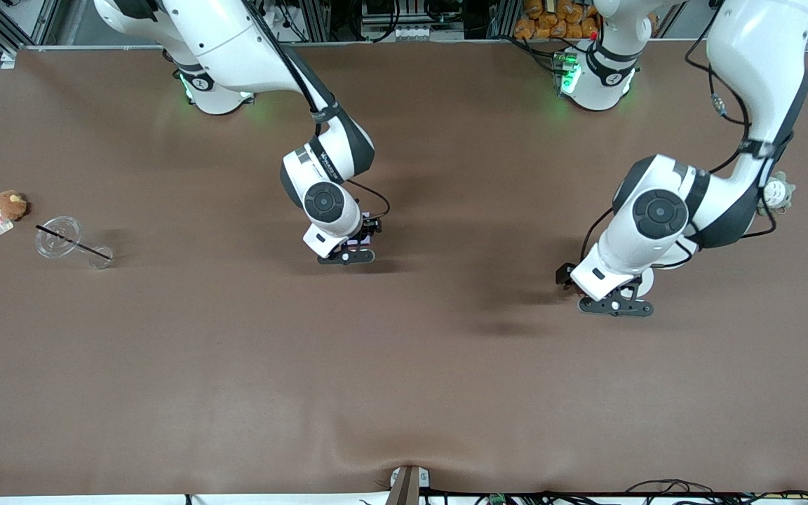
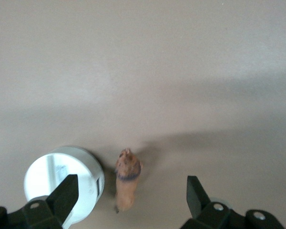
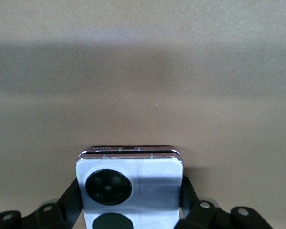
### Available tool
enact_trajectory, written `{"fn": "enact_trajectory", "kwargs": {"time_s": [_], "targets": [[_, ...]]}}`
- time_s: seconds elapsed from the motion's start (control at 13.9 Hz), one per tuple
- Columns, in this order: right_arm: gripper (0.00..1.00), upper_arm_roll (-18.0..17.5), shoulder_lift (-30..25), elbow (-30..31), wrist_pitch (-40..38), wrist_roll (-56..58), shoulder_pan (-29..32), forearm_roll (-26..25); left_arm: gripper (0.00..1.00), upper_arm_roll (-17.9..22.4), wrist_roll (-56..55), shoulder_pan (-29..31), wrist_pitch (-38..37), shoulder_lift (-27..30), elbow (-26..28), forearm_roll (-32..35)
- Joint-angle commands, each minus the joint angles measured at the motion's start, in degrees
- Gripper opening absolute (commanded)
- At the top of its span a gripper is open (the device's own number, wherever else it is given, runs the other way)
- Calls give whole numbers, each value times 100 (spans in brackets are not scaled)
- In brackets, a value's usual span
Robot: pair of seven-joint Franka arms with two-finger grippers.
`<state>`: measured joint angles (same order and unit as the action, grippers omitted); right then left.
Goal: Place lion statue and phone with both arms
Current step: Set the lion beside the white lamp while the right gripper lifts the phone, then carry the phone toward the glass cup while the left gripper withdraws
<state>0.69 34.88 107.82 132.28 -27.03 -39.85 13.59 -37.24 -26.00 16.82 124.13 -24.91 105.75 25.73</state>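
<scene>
Here, the only open vessel on the brown cloth-covered counter (image 1: 404,365) is a clear plastic cup (image 1: 67,240) lying on its side at the left of the front view, with a thin dark straw (image 1: 59,236) across its mouth; nothing else shows inside it. Just above it in that frame sits a round brown plush with a tag (image 1: 9,205). A grey-green plush (image 1: 777,193) peeks out by the left arm's elbow at the right of the frame.

The right pincer (image 1: 349,247) sits low near the middle of the front view, where its load is nearly hidden under the wrist. The right wrist view supplies what is missing: the small lavender folded phone (image 3: 129,188) with two black camera circles is pinched at its side edges between the black fingers (image 3: 72,202), at the bottom centre of that frame (its lower end is cut off by the frame edge).

The left pincer (image 1: 616,300) hangs well above the counter at the lower right of the arms in the front view, and the tiny brown-orange lion statue (image 2: 127,180) cannot be seen there at all. The left wrist view shows it on the counter, bottom centre, between the widely spread fingers (image 2: 66,192) and touched by neither. Just beside it stands a white round container (image 2: 62,183) with a pale shiny top; its contents cannot be told.
</scene>
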Motion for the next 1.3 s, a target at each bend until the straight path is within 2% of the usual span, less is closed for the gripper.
{"fn": "enact_trajectory", "kwargs": {"time_s": [0.0, 0.14, 0.29, 0.65, 0.79, 1.01, 1.15, 1.23], "targets": [[0, 36, -16, 11, 44, -267, -14, -76, 100, -265, 41, 67, -888, 283, -518, 3], [0, 45, -130, 11, -113, -232, 117, -84, 100, -292, 68, 67, -1442, 547, -896, -163], [0, 149, -516, 11, -552, -197, 354, -102, 100, -292, 77, 67, -2048, 688, -1352, -602], [0, 983, -1150, 20, -1792, 188, 513, -594, 100, -406, 33, 23, -3446, 916, -2461, -797], [0, 1204, -1177, 46, -1811, 942, 732, -629, 100, -389, 77, 110, -3519, 1014, -2576, -797], [0, 1231, -1317, 274, -1898, 1620, 1197, -629, 100, -346, 191, 93, -3615, 1189, -2787, -824], [0, 1353, -1335, 415, -1943, 2156, 1444, -664, 100, -22, 558, 32, -3624, 1495, -2787, -1076], [0, 1572, -1326, 468, -1917, 2237, 1445, -691, 100, 520, 778, -142, -3624, 1767, -2735, -1505]]}}
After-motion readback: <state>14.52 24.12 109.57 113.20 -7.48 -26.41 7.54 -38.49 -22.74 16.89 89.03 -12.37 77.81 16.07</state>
